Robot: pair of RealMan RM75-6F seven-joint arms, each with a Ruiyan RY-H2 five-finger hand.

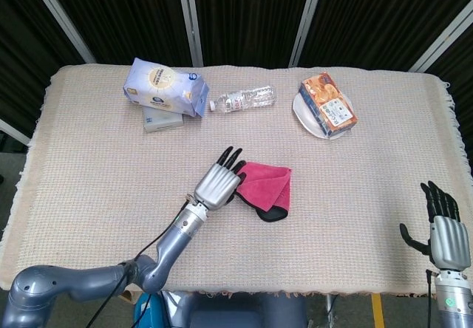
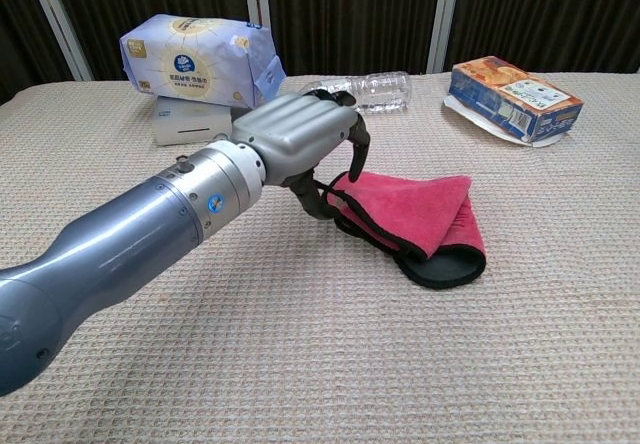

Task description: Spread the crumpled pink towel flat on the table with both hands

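One left robot hand (image 2: 305, 139) hovers empty, fingers curled, at the soft, limp pink towel (image 2: 415, 214); its black-trimmed edge offers the best hold.

**Head view: left hand at towel's edge**

Pink towel (image 1: 264, 186) sits folded mid-table, black trim showing at its 5 o'clock corner. Left hand (image 1: 218, 184) is at the towel's 9 o'clock edge, fingers (image 1: 232, 158) spread, tips at the edge; contact unclear. Right hand (image 1: 443, 233) is at the table's 4 o'clock corner, fingers apart, holding nothing. Tissue pack (image 1: 165, 87), bottle (image 1: 242, 98) and snack box (image 1: 328, 103) line the 12 o'clock side of the table (image 1: 89, 165).
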